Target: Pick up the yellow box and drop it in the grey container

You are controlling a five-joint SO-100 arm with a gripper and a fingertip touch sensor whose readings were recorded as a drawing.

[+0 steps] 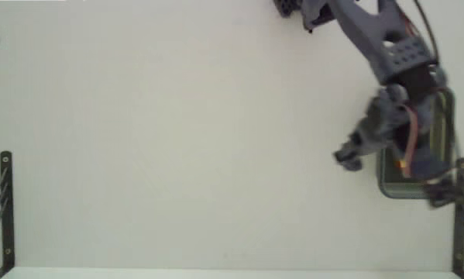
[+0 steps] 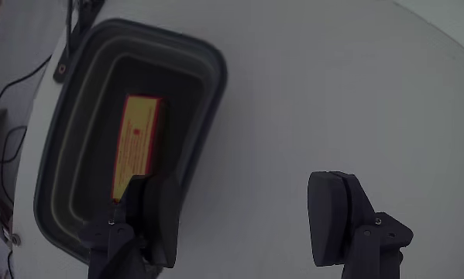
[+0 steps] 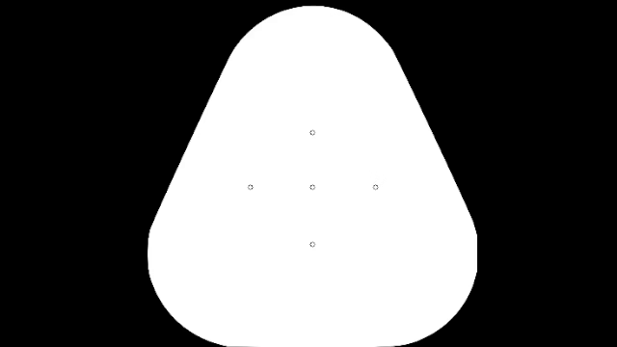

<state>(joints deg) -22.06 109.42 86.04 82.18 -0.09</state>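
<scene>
In the wrist view the yellow box (image 2: 137, 144), flat with red edging, lies on the floor of the grey container (image 2: 210, 85). My gripper (image 2: 247, 209) hangs open just right of the container's rim, with nothing between its two dark fingers (image 2: 334, 213). In the fixed view the arm covers most of the grey container (image 1: 386, 184) at the right edge of the white table, and my gripper (image 1: 354, 155) sits at the container's left side. The yellow box is hidden by the arm in that view.
Black metal brackets (image 1: 5, 209) stand at the table's left edge, and another bracket (image 1: 458, 209) stands at the right, close to the container. Black cables (image 2: 3, 136) run beside the container in the wrist view. White tabletop spreads left of the arm.
</scene>
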